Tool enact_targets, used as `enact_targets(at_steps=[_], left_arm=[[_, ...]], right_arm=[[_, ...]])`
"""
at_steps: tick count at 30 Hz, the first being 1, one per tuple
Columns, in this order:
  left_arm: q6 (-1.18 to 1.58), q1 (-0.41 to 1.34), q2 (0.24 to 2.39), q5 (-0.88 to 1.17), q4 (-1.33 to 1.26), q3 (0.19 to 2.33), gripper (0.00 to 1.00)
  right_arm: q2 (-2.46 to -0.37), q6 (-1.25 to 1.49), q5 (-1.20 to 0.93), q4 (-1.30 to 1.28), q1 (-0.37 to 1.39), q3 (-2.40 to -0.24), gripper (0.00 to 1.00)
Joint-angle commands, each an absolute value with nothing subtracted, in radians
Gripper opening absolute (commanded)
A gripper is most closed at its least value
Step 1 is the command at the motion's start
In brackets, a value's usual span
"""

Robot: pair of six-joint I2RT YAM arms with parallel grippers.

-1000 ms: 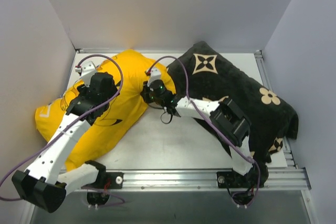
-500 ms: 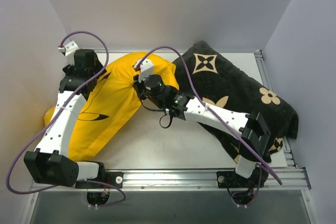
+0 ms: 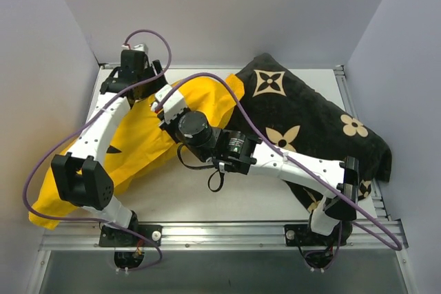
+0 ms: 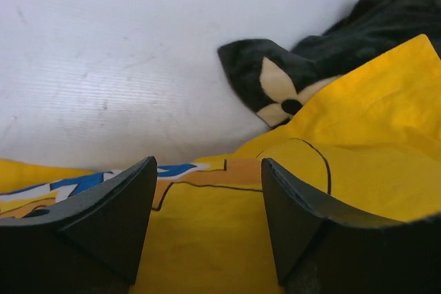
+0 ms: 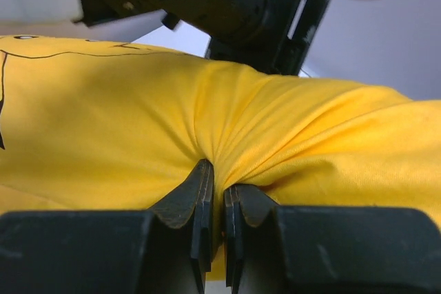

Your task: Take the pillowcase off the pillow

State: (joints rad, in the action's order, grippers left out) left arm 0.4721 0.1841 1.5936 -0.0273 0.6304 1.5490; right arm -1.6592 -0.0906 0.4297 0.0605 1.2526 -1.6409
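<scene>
The yellow pillowcase (image 3: 138,135) lies stretched from the table's back centre to the front-left corner. No white pillow shows; it is hidden or out of view. My right gripper (image 3: 167,103) is shut on a pinched fold of the pillowcase near its back end; the right wrist view shows the gripper (image 5: 215,187) with yellow fabric (image 5: 124,122) bunched between the closed jaws. My left gripper (image 3: 148,77) is open at the back left, just over the pillowcase's back edge. In the left wrist view the gripper (image 4: 207,191) hovers over yellow fabric (image 4: 207,239) with orange and blue print, holding nothing.
A black pillow with tan flower marks (image 3: 310,122) fills the right half of the table; its corner (image 4: 275,80) shows beyond the yellow fabric. Grey walls close in the back and both sides. The left arm's wrist (image 5: 241,5) sits just behind the pinched fold.
The left arm swung from the pillowcase's left side to the back of the table. The right gripper moved left with the fabric. The pillowcase now lies longer toward the front left.
</scene>
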Motion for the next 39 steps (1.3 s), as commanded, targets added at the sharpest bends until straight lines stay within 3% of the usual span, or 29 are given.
enact_targets(at_steps=[1, 9, 14, 17, 20, 25, 33, 39], left_arm=[[0.434, 0.242, 1.583, 0.092, 0.64, 1.598, 0.71], [0.437, 0.252, 1.502, 0.115, 0.638, 1.58, 0.73], [0.446, 0.305, 1.517, 0.155, 0.62, 1.557, 0.74], [0.451, 0.348, 1.601, 0.285, 0.594, 1.58, 0.73], [0.449, 0.38, 1.65, 0.383, 0.589, 1.638, 0.73], [0.454, 0.39, 1.675, 0.379, 0.6, 1.697, 0.73], [0.482, 0.382, 1.736, 0.255, 0.627, 1.853, 0.92], [0.56, 0.302, 1.853, 0.299, 0.678, 2.098, 0.93]], right_arm=[[-1.63, -0.242, 0.541, 0.218, 1.288, -1.828, 0.0], [-1.798, -0.388, 0.574, 0.132, 1.35, -2.143, 0.0], [-1.744, -0.304, 0.618, 0.13, 1.283, -2.05, 0.0], [-1.698, -0.282, 0.649, 0.118, 1.23, -1.996, 0.0], [-1.667, -0.356, 0.69, 0.159, 1.238, -1.971, 0.0], [-1.64, -0.494, 0.744, 0.262, 1.298, -1.953, 0.0], [-1.623, -0.526, 0.897, 0.255, 1.241, -1.967, 0.0], [-1.595, -0.497, 0.977, 0.224, 1.183, -1.918, 0.0]])
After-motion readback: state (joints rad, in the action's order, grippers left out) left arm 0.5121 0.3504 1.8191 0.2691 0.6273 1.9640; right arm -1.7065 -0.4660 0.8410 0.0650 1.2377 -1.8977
